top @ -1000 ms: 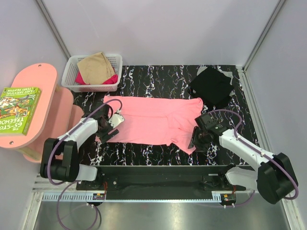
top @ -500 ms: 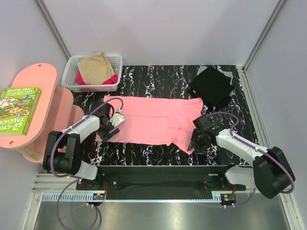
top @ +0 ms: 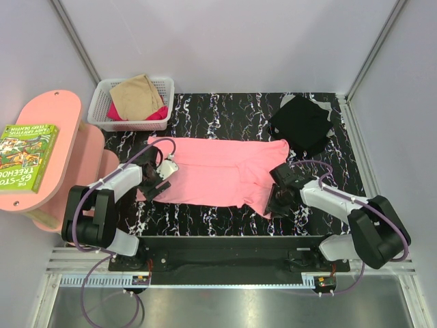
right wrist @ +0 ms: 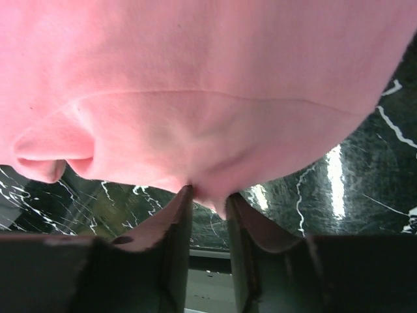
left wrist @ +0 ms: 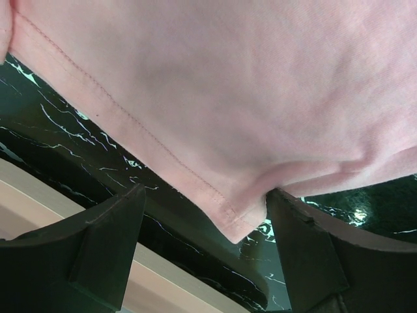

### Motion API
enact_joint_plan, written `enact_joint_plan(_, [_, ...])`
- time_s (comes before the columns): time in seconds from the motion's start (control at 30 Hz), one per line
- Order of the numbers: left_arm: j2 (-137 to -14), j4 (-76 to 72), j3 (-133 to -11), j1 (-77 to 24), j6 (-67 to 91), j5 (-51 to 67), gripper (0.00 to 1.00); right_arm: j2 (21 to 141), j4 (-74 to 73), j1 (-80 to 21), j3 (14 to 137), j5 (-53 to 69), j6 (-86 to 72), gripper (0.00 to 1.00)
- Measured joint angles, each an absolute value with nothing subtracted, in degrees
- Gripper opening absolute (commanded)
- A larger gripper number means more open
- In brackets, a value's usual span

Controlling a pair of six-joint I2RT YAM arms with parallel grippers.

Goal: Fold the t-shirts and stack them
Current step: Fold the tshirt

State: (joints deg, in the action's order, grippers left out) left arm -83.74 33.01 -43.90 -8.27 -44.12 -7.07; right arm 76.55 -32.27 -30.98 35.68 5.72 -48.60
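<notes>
We see the pink shirt spread flat on the table. Our left claw, at its 8 o'clock corner, stands apart astride the hem. The right claw, at 4 o'clock, seems clamped on the cloth.

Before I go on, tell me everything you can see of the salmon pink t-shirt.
The salmon pink soft cloth t-shirt lies spread flat and mostly smooth across the black marbled tabletop, with one short sleeve angled toward the near right. Its stitched hem corner at the near left sits between the open fingers of the left gripper, not yet pinched. The right gripper is shut on a small fold at its near right edge.
</notes>
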Motion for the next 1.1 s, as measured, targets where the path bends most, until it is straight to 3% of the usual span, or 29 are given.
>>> enact_joint_plan(0.07, [-83.7,32.8,-43.9,-8.3,-44.1,-7.1,0.80,77.0,-31.6,-31.0,35.9,5.7,-48.7,0.15])
enact_joint_plan(0.1, [-83.7,32.8,-43.9,-8.3,-44.1,-7.1,0.75,77.1,-31.4,-31.1,35.8,5.7,-48.7,0.06])
enact_joint_plan(0.17, [-83.7,32.6,-43.9,-8.3,-44.1,-7.1,0.62,77.1,-30.8,-31.2,35.5,5.5,-49.1,0.01])
enact_joint_plan(0.2, [-83.9,32.3,-43.9,-8.3,-44.0,-7.1,0.46,76.9,-30.6,-31.2,35.3,5.5,-49.1,0.00])
enact_joint_plan(0.3, [-84.5,31.6,-43.8,-8.3,-44.0,-7.0,0.17,74.7,-30.9,-31.3,34.1,5.5,-49.5,0.00])
enact_joint_plan(0.4, [-84.6,31.6,-43.7,-8.3,-44.3,-6.9,0.06,70.8,-32.8,-31.9,33.1,5.5,-49.9,0.00])
enact_joint_plan(1.1, [-71.5,39.8,-42.2,-8.2,-46.7,-6.4,0.08,50.8,-51.3,-35.8,33.2,5.4,-52.5,0.00])
